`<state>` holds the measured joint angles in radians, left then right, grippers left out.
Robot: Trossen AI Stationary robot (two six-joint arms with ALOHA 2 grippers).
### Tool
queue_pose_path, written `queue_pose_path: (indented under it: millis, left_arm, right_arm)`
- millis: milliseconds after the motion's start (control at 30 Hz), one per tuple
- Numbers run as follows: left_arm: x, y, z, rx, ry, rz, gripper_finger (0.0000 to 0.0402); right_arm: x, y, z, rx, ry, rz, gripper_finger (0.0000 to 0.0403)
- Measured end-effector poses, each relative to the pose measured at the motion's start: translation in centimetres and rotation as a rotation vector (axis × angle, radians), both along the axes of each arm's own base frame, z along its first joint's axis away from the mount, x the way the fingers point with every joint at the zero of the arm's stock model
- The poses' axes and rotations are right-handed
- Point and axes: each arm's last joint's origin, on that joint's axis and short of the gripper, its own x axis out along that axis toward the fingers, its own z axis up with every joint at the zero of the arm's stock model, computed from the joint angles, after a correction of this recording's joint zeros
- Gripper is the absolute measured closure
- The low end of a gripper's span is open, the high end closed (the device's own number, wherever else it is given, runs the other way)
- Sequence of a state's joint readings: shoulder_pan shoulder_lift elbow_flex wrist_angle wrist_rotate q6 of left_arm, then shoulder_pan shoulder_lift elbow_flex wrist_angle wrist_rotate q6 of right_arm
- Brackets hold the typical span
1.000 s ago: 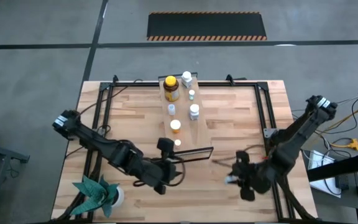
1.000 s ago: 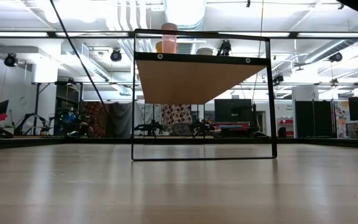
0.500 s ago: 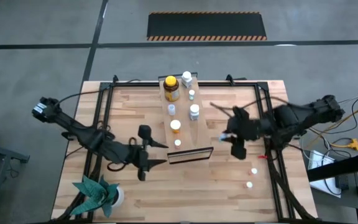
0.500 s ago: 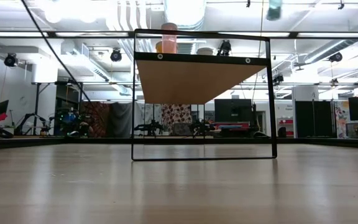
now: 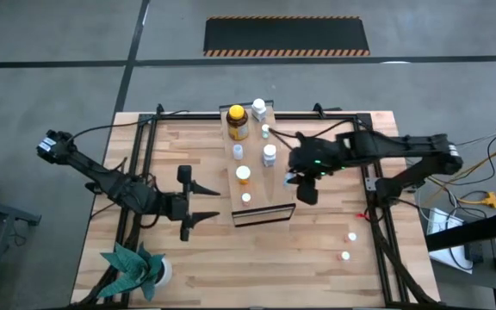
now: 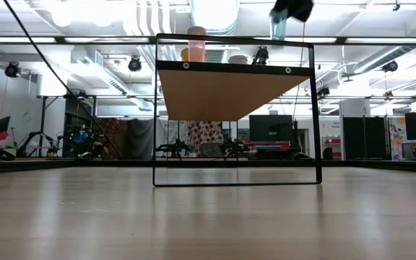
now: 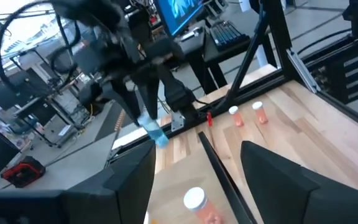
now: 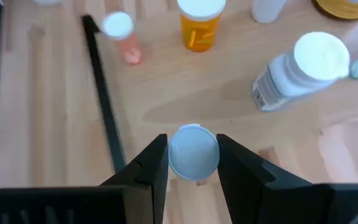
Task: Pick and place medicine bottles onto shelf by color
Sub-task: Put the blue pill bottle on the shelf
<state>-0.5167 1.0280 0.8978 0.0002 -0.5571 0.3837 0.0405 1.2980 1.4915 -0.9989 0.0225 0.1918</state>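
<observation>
Pale-blue and translucent, a small round bottle with a whitish cap (image 8: 193, 151) is sitting clamped between the two dark fingers of our right gripper (image 5: 301, 177), held in the air above the near right part of the long light-wood shelf (image 5: 257, 185). In the low view we are seeing that bottle (image 6: 279, 27) hanging just over the shelf's top edge (image 6: 235, 67), not touching it. Our right arm is reaching in from the table's right side, stretched nearly level toward the middle.

On the shelf we are seeing a row of other bottles: a big amber one with a yellow cap (image 5: 238, 121) at the far end, a white-capped white bottle (image 5: 269, 154) near the gripper, an orange bottle with a white cap (image 5: 243, 175), and a small pinkish one (image 5: 246, 199) near the dark end face.

Two small white-capped bottles (image 5: 348, 244) are standing on the striped wooden tabletop (image 5: 317, 267), well apart from the shelf toward the near right.

Our left gripper (image 5: 189, 198) is hanging left of the shelf's near end, its fingers spread wide and holding nothing. A green paper plant (image 5: 132, 266) is standing at the near left corner.
</observation>
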Motion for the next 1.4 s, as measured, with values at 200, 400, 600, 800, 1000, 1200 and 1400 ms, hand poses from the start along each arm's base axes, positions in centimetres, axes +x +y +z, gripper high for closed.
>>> queue_pose_path:
  millis: [200, 400, 600, 800, 1000, 1200, 1400]
  left_arm:
    - [-0.4, 0.2, -0.1, -0.004, -0.035, -0.002, 0.0182]
    - [-0.5, 0.3, -0.2, -0.002, -0.033, -0.002, 0.0182]
    - [-0.5, 0.3, -0.2, -0.003, -0.034, -0.002, 0.0182]
    - [-0.5, 0.3, -0.2, 0.001, -0.033, -0.003, 0.0182]
    - [-0.5, 0.3, -0.2, 0.003, -0.032, -0.003, 0.0182]
    - [-0.5, 0.3, -0.2, 0.003, -0.032, -0.004, 0.0182]
    - [-0.5, 0.3, -0.2, 0.003, -0.032, -0.003, 0.0182]
  right_arm:
    - [2.8, -1.5, -2.0, -0.051, 0.058, 0.027, 0.0296]
    - [4.5, -3.3, -3.2, -0.069, 0.055, -0.005, 0.0296]
    - [4.9, -3.7, -3.3, -0.06, 0.033, 0.004, 0.0296]
    - [5.4, -3.4, -3.8, 0.004, 0.036, 0.042, 0.0296]
    - [6.0, -3.3, -4.7, 0.011, 0.065, 0.044, 0.0296]
    - [6.2, -3.3, -5.0, 0.011, 0.074, 0.045, 0.0287]
    - [6.2, -3.4, -5.0, -0.024, 0.076, 0.032, 0.0255]
